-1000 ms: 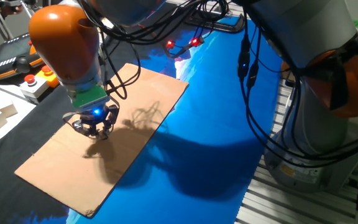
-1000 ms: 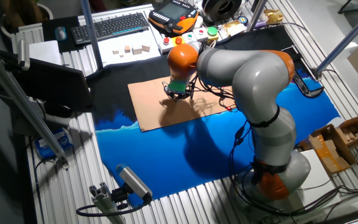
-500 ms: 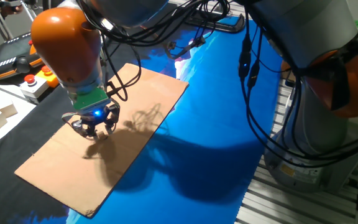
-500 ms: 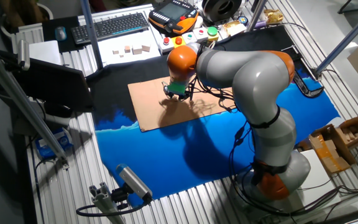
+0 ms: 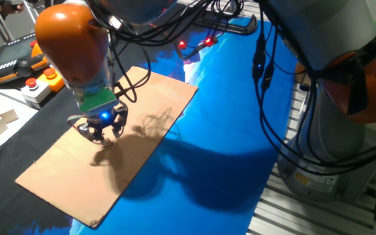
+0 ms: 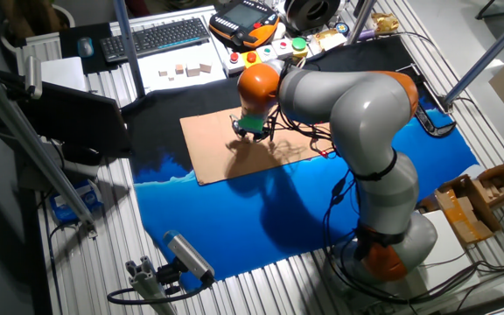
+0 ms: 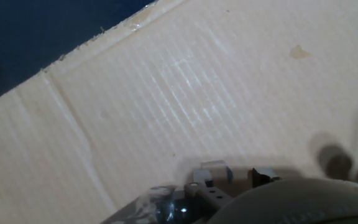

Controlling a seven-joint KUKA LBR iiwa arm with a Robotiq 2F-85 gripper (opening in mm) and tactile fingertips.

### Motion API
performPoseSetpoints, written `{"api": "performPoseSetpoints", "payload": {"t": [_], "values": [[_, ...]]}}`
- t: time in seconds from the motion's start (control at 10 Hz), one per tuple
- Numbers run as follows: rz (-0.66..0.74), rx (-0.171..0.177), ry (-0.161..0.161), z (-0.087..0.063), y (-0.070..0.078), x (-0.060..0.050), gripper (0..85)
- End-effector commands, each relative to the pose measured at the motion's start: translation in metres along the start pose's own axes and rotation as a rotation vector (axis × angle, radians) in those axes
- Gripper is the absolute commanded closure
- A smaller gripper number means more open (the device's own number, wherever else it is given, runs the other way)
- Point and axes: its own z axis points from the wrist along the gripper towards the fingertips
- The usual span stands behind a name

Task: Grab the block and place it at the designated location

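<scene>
My gripper (image 5: 102,132) hangs just above the brown cardboard sheet (image 5: 142,104), over its middle left; it also shows in the other fixed view (image 6: 252,134). In the hand view its fingertips (image 7: 214,174) stand partly open with a shadowed gap and nothing visible between them. A tiny tan flat mark shows on the cardboard ahead and to the right of the fingers. A blurred dark grey round shadow falls on the cardboard just right of the fingertips.
A blue mat (image 5: 227,130) lies beside the cardboard. Beyond the sheet stand a box with coloured push-buttons (image 6: 274,51), an orange teach pendant (image 6: 243,19), a keyboard (image 6: 156,37) and a white sheet with several small blocks (image 6: 186,70). Cables (image 5: 260,72) hang from the arm.
My gripper has shifted slightly right and toward the far end of the cardboard, staying just above it. Nothing was taken hold of or let go.
</scene>
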Motion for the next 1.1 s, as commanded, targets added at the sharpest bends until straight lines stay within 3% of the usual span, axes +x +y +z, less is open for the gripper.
{"api": "performPoseSetpoints", "payload": {"t": [0.0, 0.2, 0.5, 0.8, 1.0], "values": [[0.0, -0.001, 0.003, -0.002, -0.001, -0.001, 45.7], [-0.007, -0.001, 0.01, -0.007, -0.005, -0.005, 46.0], [-0.033, -0.015, 0.036, -0.026, -0.02, -0.02, 51.3], [-0.089, -0.025, 0.057, -0.045, -0.035, -0.036, 81.3], [-0.12, -0.019, 0.053, -0.062, -0.045, -0.042, 84.3]]}}
